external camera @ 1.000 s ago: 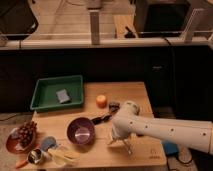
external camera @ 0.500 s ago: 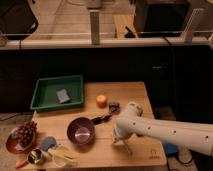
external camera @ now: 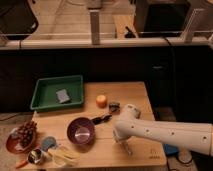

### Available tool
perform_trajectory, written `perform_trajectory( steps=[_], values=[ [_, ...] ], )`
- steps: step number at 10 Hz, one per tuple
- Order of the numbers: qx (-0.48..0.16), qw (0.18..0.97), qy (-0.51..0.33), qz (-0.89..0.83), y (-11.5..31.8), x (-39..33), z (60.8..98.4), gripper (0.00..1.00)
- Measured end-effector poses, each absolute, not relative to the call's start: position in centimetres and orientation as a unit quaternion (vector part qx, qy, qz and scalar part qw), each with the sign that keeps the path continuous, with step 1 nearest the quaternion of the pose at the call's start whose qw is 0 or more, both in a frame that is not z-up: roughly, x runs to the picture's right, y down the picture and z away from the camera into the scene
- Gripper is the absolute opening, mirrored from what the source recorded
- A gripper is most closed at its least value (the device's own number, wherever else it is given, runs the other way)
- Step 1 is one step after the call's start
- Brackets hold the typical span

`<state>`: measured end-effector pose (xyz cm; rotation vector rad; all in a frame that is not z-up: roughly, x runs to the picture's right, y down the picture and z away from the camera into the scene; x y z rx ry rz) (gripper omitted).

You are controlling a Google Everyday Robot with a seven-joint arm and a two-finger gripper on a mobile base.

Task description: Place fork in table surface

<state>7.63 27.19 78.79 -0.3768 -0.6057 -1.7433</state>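
Note:
My gripper (external camera: 123, 145) hangs under the white arm (external camera: 165, 134), which reaches in from the right. It points down and sits just above the light-brown wooden table surface (external camera: 135, 95), near the front edge and to the right of the purple bowl (external camera: 81, 132). I cannot make out the fork; it may be hidden under the gripper and arm.
A green tray (external camera: 45, 92) holding a grey bar (external camera: 62, 95) stands at the back left. An orange (external camera: 101, 101), a small dark object (external camera: 114, 106) and a black item (external camera: 101, 119) lie mid-table. A plate of grapes (external camera: 22, 135), a metal cup (external camera: 35, 156) and a yellowish item (external camera: 65, 156) sit front left.
The gripper has sunk slightly toward the tabletop near the front edge. Nothing else has moved.

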Motion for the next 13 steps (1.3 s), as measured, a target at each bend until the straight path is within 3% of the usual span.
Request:
perform_trajectory(
  steps=[4,6,13],
  values=[
    [-0.151,0.593,-0.253,-0.750,26.9,6.9,77.9,0.39],
    [-0.144,0.596,-0.252,-0.749,26.7,6.7,77.5,0.44],
    [-0.165,0.620,-0.208,-0.738,24.7,9.4,79.0,0.45]
  ],
)
